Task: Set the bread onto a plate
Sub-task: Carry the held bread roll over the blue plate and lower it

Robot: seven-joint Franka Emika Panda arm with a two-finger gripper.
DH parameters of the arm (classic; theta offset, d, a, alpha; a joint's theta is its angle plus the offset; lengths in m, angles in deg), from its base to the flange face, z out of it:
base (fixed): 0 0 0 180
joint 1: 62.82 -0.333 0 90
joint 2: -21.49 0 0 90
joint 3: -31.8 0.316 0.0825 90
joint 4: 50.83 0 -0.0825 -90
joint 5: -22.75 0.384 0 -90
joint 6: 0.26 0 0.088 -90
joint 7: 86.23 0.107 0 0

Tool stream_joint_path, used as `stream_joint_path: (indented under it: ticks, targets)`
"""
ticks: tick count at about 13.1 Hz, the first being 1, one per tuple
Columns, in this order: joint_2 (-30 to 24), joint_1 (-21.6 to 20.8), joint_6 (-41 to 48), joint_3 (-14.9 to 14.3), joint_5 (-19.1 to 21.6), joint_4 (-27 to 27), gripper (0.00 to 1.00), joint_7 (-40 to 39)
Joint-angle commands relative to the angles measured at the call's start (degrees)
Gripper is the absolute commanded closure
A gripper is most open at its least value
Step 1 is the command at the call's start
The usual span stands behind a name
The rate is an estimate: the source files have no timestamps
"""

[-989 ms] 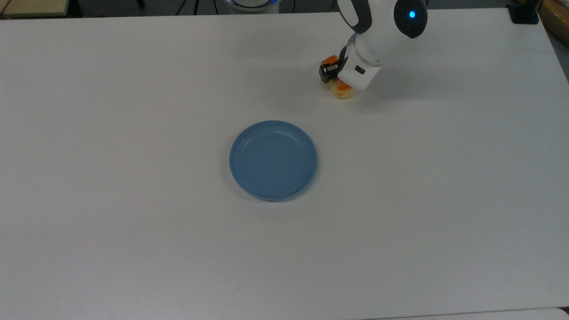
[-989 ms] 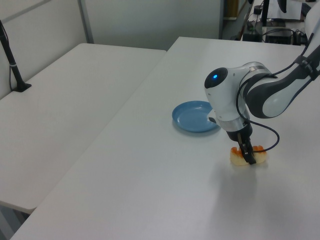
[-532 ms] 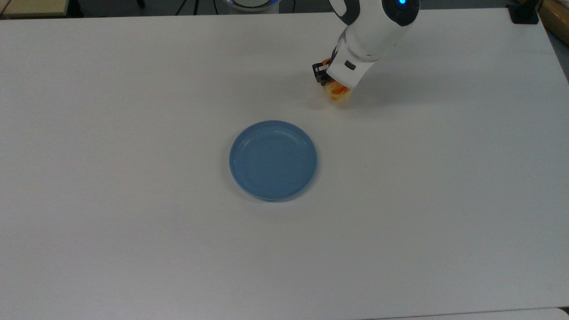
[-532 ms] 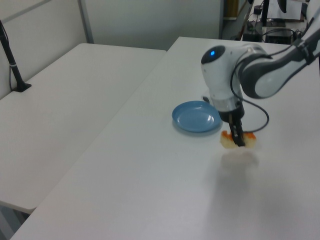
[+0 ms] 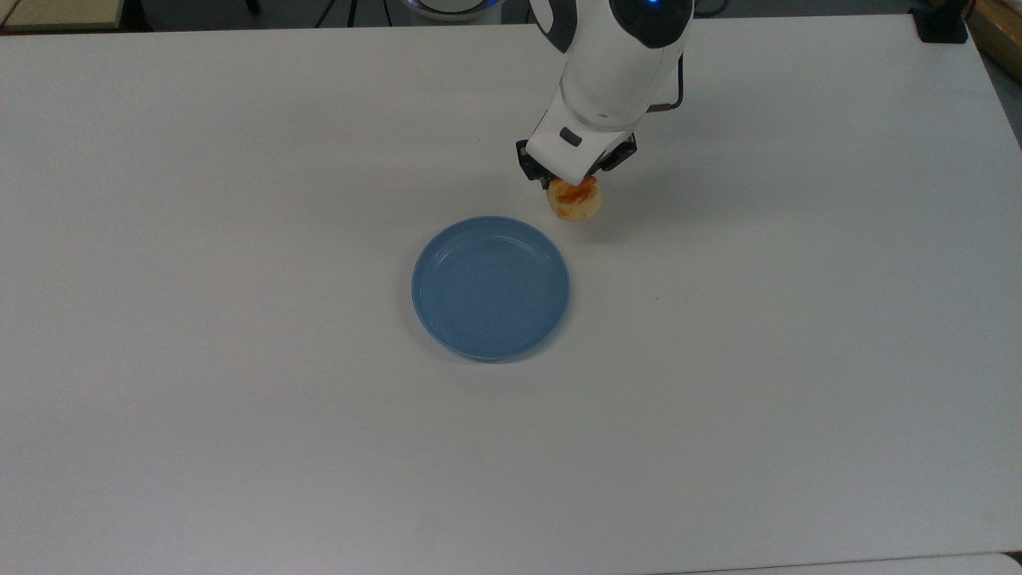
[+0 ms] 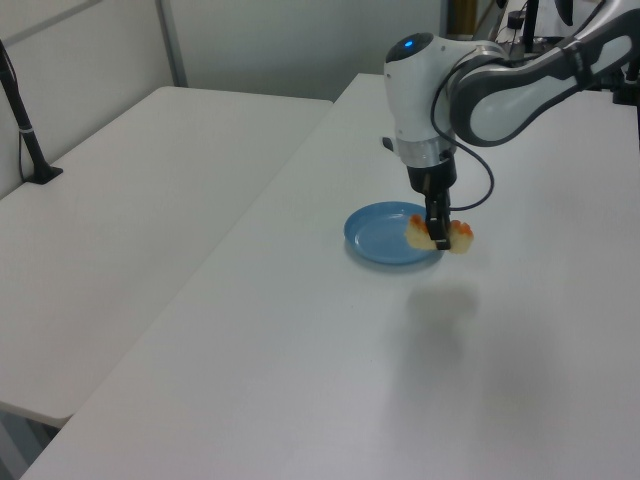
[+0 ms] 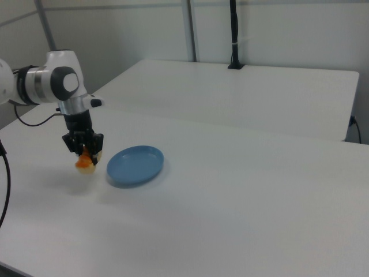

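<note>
Since a second ago, your gripper has lifted off the white table, fingers clamped across the middle of the small pale-yellow loaf with orange glazed bumps. It hangs near the round blue plate's rim. You're probably carrying something light and soft; keep that mid-body pinch gentle.

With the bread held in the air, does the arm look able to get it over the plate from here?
Probably yes. The gripper holds the bread clear of the table, just off the rim of the plate, which is bare. Nothing stands between the two.
</note>
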Motion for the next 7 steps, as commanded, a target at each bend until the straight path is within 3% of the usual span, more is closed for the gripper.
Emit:
stream_joint_path:
  ticks: [1, 7]
  targets:
    - [8.0, 2.4, 1.8, 0.3, -1.3, 10.3, 0.58, -0.7]
    - [16.0, 5.5, 1.8, -0.6, -3.6, 19.5, 0.57, -0.3]
